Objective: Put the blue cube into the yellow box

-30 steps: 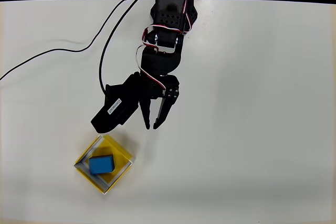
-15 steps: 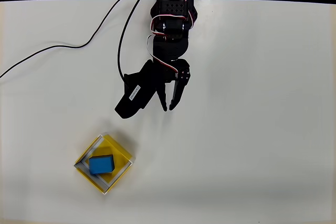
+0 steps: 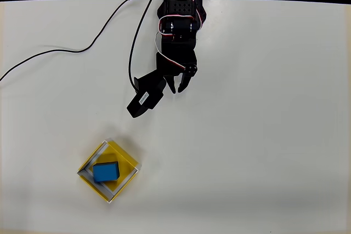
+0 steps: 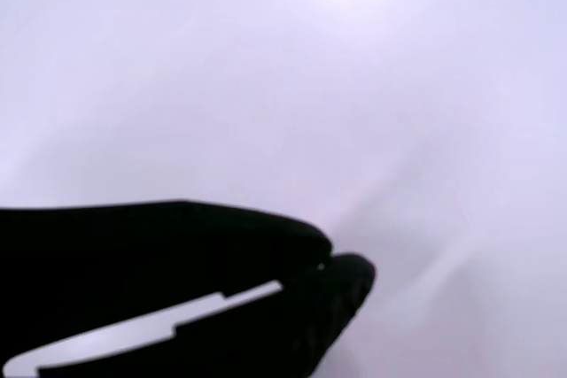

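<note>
A: Item one, blue cube (image 3: 106,171)?
B: Lying inside the yellow box (image 3: 127,161), at 7 o'clock on the white tabletop (image 3: 263,135) in the overhead view.
A: Item two, black gripper (image 3: 176,90)?
B: Hanging near 12 o'clock, well apart from the box, tips sitting together, carrying nothing.
</note>
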### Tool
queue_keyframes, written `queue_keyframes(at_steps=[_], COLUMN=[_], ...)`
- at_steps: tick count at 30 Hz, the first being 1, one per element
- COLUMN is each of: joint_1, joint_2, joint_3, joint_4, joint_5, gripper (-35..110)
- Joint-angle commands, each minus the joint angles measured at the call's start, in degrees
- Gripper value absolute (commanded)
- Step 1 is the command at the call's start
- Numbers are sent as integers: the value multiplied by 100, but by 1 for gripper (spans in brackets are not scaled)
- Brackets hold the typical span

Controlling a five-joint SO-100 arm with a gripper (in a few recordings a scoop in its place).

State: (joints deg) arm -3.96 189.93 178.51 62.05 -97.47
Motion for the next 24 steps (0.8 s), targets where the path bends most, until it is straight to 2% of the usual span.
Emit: queue_keyframes(at_steps=[1,7,12,24], joint_1=[53,-62,-70,-62], joint_2=[176,176,176,167], joint_3=[167,167,167,167], joint_4=[413,1573,1556,1547], joint_5=[53,176,782,809], gripper=[0,0,1,1])
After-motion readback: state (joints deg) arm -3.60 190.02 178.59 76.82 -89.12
